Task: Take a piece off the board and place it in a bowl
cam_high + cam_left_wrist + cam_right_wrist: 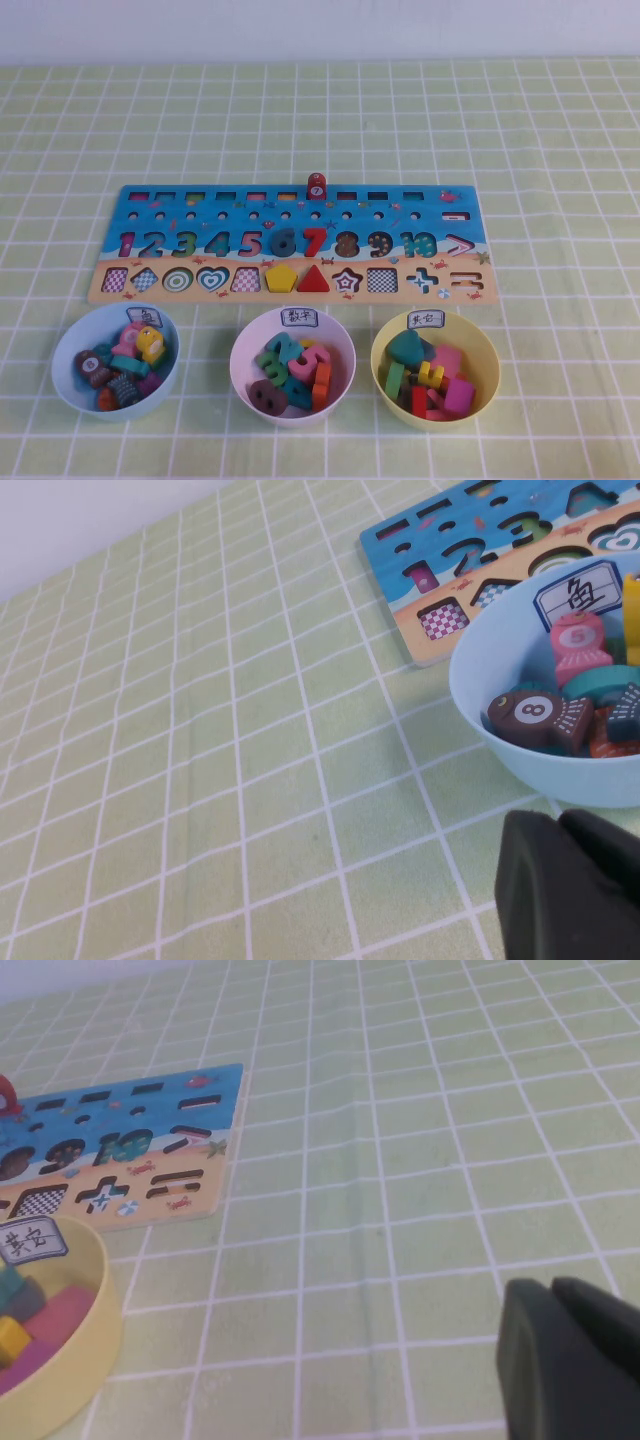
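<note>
The red triangle piece [313, 279] lies in its slot on the sandy strip of the blue board [290, 205], right of the yellow pentagon [281, 277]. The yellow bowl [435, 403] with a white label stands in front of the board's right end and holds several blocks; its rim also shows in the right wrist view [88, 1360]. Neither arm shows in the high view. My left gripper [560, 825] is shut and empty over the cloth beside the light blue bowl [520, 770]. My right gripper [552, 1295] is shut and empty over the cloth, right of the yellow bowl.
A light blue bowl [75, 398] of fish pieces and a pale pink bowl [292, 414] of numerals stand in front of the board. A red peg [316, 186] stands on the board's far row. Green checked cloth [560, 150] covers the table.
</note>
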